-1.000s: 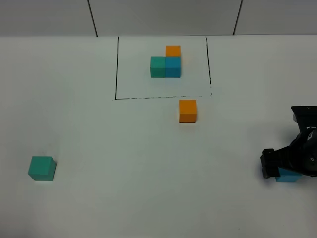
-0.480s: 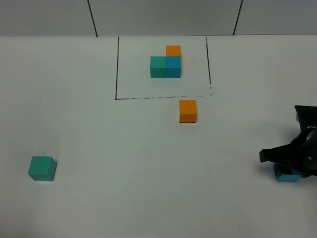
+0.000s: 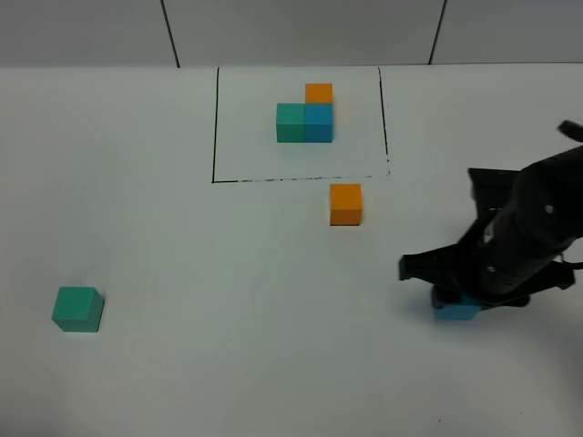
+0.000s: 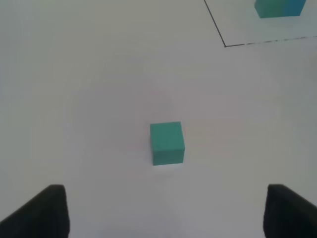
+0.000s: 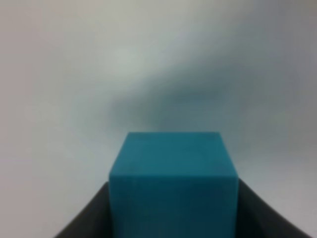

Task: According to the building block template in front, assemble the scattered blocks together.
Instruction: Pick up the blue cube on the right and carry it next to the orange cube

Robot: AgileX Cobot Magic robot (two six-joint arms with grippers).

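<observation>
Exterior high: the right gripper point(image 3: 458, 302) was clamped on the blue cube point(image 3: 455, 310), low over the white table point(image 3: 228, 364) (contact between cube and table could not be judged). The orange cube point(image 3: 345, 203) lay beyond this gripper and to its left, just outside the near line of the drawn frame point(image 3: 215, 127). The template point(image 3: 305, 115) sat farther off the same way, inside the frame. The teal cube point(image 3: 76, 309) was well apart, far to the gripper's left. The left arm was out of this view.

Left wrist: the left gripper point(image 4: 166, 210) had its fingers point(image 4: 49, 210) spread wide with nothing between them. The teal cube point(image 4: 167, 143) rested ahead of the fingertips, roughly centred on the gap and touching neither. A corner of the frame and part of the template point(image 4: 280, 7) showed far ahead, off to the gripper's right.

Right wrist: the blue cube point(image 5: 173, 168) filled the gap, with a dark finger point(image 5: 84, 218) against each side face. The table beyond was blurred.
</observation>
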